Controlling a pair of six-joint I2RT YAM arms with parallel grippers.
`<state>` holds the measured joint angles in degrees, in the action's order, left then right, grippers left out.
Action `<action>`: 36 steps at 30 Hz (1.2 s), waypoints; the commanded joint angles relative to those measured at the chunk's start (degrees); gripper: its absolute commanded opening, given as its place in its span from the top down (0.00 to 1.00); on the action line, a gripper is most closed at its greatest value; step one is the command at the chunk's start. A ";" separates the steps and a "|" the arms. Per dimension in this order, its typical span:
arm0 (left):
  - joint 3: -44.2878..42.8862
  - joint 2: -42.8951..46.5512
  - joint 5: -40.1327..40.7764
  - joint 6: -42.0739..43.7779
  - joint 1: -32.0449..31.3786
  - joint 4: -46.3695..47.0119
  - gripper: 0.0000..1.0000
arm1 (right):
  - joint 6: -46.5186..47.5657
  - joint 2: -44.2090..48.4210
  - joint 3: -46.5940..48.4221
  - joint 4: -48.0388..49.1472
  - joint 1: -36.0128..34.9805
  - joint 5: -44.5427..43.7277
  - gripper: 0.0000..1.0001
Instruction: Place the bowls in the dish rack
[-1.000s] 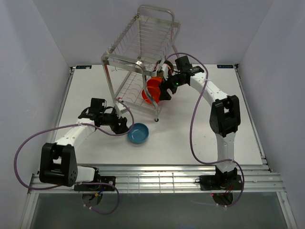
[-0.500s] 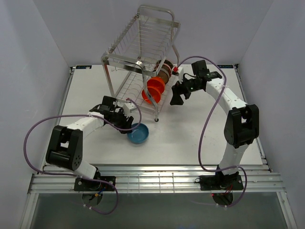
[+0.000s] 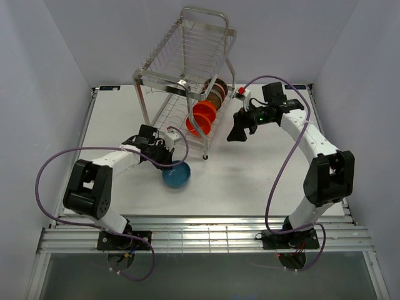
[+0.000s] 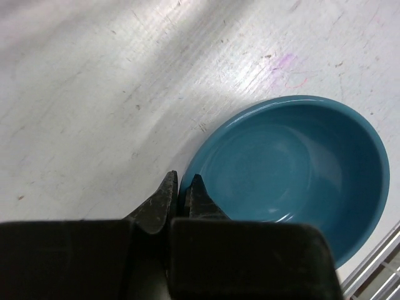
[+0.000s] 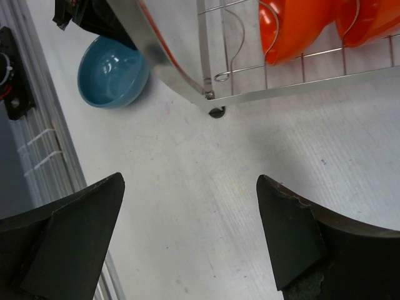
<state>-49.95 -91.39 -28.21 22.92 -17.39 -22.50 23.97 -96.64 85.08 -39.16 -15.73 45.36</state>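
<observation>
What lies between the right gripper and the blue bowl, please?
Only a corner leg of the dish rack, standing on otherwise bare table between right gripper and blue bowl; the top view shows it.

Plain pale grey walls (image 3: pixel 44 50) enclose a flat white scuffed tabletop (image 3: pixel 244 181); a ribbed silver metal rail (image 3: pixel 206 239) runs along its near edge.

Left arm (image 3: pixel 115 161): stretched low and forward, wrist angled inward.
Left gripper (image 4: pixel 181 185): fingers pinched tight on the rim of the blue bowl (image 4: pixel 294 169).
Right arm (image 3: pixel 309 140): raised in a high arch.
Right gripper (image 5: pixel 189 182): jaws spread wide, holding nothing, pointing downward.
</observation>
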 commanded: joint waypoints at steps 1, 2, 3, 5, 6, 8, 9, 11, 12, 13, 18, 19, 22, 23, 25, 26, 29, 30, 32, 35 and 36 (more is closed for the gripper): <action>1.08 9.99 0.08 -5.67 -0.28 5.53 1.00 | -2.87 3.21 -2.11 -1.80 0.26 5.52 0.08; 1.87 12.36 0.95 -6.82 -0.45 7.10 1.00 | -4.09 4.00 -2.81 -2.06 0.26 6.39 0.08; 3.71 17.25 1.74 -7.62 -0.80 10.17 1.00 | -4.80 4.35 -3.07 -3.02 0.26 8.40 0.08; 5.39 21.85 2.89 -9.11 -2.47 13.00 1.00 | -6.90 5.32 -3.86 -3.56 0.08 10.61 0.08; 6.61 24.05 3.33 -9.38 -3.17 15.10 1.00 | -9.26 5.67 -4.82 -3.65 -0.35 12.36 0.08; 7.41 28.72 5.87 -9.82 -6.33 16.96 1.00 | -11.74 6.55 -5.62 -2.86 -1.58 13.78 0.08; 7.50 29.69 7.54 -9.30 -7.65 17.49 1.00 | -14.79 6.81 -6.32 -2.16 -2.02 15.18 0.08; 7.24 30.75 10.79 -9.12 -11.60 18.28 1.00 | -19.11 8.04 -7.46 2.40 -3.60 16.15 0.08; 7.07 30.75 13.76 -9.64 -12.75 19.33 1.00 | -23.92 8.74 -9.56 4.85 -4.13 17.38 0.07; 6.45 30.32 14.92 -10.25 -14.24 19.86 1.00 | -26.84 9.45 -10.80 7.66 -4.83 17.65 0.07; 4.87 28.99 24.15 -17.10 -18.20 26.18 1.00 | -36.70 14.02 -16.43 23.06 -9.05 19.59 0.08; 4.78 28.99 26.08 -17.73 -19.43 26.98 1.00 | -38.28 14.46 -17.57 24.38 -9.41 19.33 0.08; 4.87 29.17 27.32 -19.74 -21.36 29.27 1.00 | -38.99 15.17 -18.98 26.50 -9.94 16.95 0.09; 4.87 29.08 27.33 -20.19 -21.72 29.62 1.00 | -39.69 14.90 -19.51 26.76 -10.03 17.47 0.09; 4.78 28.82 30.03 -21.68 -22.95 29.53 1.00 | -40.75 14.99 -20.03 28.25 -10.20 16.95 0.09; 4.69 28.82 30.14 -22.12 -23.22 29.62 1.00 | -42.15 15.08 -21.17 29.39 -10.46 16.69 0.09; 4.60 29.08 30.40 -25.00 -24.18 29.71 1.00 | -42.34 15.43 -22.23 31.60 -10.99 15.20 0.09; 4.43 29.08 30.49 -25.55 -24.27 29.62 1.00 | -42.42 15.43 -22.41 31.95 -11.08 15.28 0.09; 4.25 29.17 31.28 -26.86 -24.80 29.62 1.00 | -42.51 15.52 -22.59 32.65 -10.99 15.54 0.09; 4.16 29.26 32.07 -27.49 -25.15 29.36 1.00 | -42.95 15.78 -23.03 33.53 -10.99 16.77 0.07; 4.08 29.17 32.25 -27.92 -25.15 29.27 1.00 | -43.12 15.96 -23.38 33.62 -10.99 16.95 0.04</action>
<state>-43.62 -63.66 2.02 -2.07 -42.11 4.84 -17.93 -82.65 62.30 -9.19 -26.44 60.69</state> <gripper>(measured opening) 0.088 0.949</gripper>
